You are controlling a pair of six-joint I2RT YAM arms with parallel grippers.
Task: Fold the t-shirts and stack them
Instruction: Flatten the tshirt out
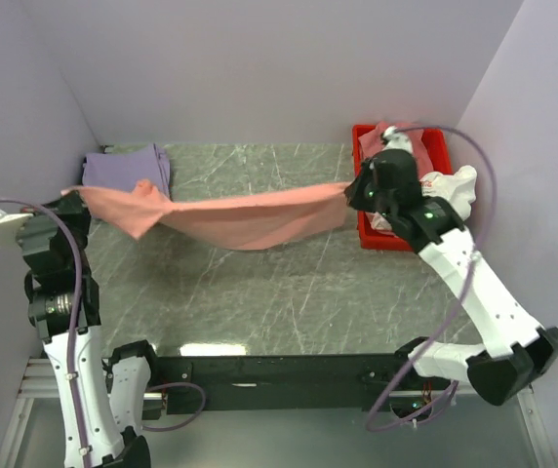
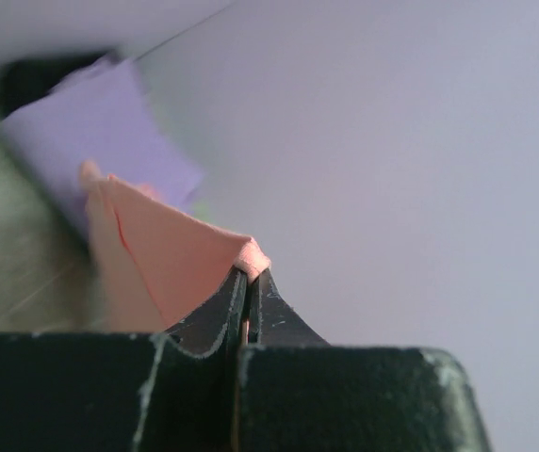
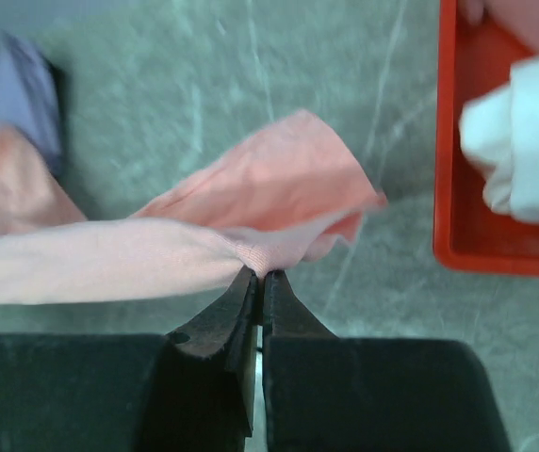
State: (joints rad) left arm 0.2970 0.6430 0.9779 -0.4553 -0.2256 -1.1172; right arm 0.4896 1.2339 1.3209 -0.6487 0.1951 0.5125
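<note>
Left gripper pinched tight on 1 corner of the salmon-pink t-shirt; right gripper clamped on the opposite end. It hangs stretched between them above the table, middle sagging. Light, limp cloth; likely best held at hems or corners. No legible writing.
</note>
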